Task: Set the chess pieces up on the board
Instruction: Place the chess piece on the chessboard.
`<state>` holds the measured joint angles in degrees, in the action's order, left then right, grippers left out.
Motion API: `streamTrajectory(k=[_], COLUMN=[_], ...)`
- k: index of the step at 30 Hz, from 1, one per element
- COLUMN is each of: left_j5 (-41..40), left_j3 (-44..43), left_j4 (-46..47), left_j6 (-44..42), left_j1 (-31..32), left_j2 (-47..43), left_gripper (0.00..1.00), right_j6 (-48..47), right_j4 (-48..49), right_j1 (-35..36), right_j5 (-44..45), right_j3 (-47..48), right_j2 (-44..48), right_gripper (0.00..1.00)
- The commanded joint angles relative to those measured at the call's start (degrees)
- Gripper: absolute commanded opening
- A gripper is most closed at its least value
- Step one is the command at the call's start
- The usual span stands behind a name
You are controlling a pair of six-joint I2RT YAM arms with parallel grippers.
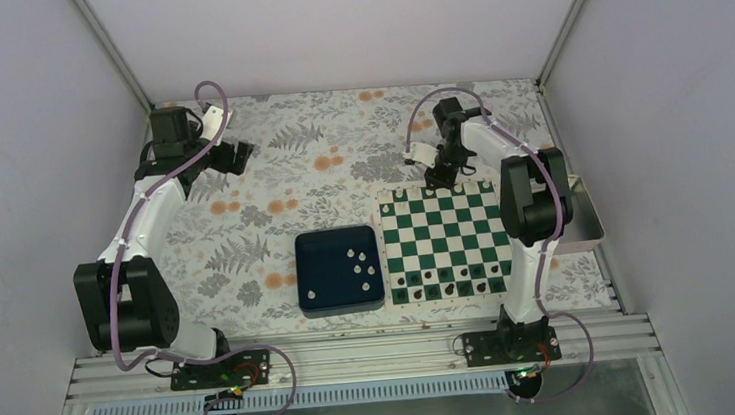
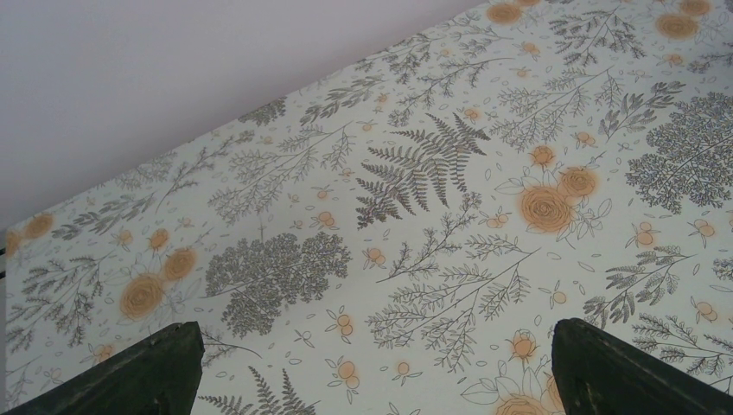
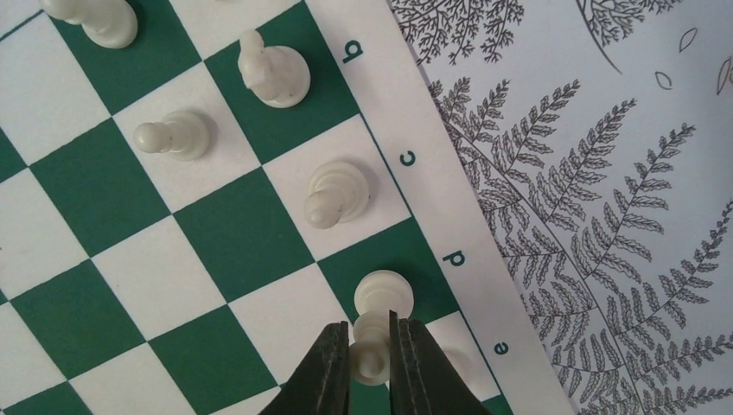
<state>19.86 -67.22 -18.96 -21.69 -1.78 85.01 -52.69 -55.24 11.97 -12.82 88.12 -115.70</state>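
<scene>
Right claw (image 3: pixel 370 346) pinches a piece (image 3: pixel 383 292) by its head; it is probably light, slick and tippy. Left claw (image 2: pixel 373 337) gapes, empty.

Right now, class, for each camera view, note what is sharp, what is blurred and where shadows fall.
Top view: even light, pieces too tiny for detail. Left wrist: tablecloth crisp, left fingers dark and soft. Right wrist: board sharp, soft shadows beside pieces, right fingers slightly blurred.

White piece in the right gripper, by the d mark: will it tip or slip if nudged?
Likely tippy: the white piece looks tall over a small round base. Probably light, smooth plastic, so it may slip in the right gripper, which pinches only its narrow top.
</scene>
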Motion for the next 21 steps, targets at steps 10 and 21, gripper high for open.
streamTrajectory(k=[10, 21], left_j5=[0.4, 0.4], left_j3=[-0.1, -0.1], left_j4=[0.6, 0.6], left_j6=[-0.7, -0.6], left_j1=[-0.3, -0.3], left_j2=[-0.1, -0.2], left_gripper=[1.0, 1.0], right_j6=[-0.8, -0.2], right_j4=[-0.1, -0.1], right_j1=[0.4, 0.3], right_j5=[-0.9, 0.5], right_j3=[2.2, 4.3], right_j2=[-2.3, 2.5], right_gripper=[0.12, 0.42])
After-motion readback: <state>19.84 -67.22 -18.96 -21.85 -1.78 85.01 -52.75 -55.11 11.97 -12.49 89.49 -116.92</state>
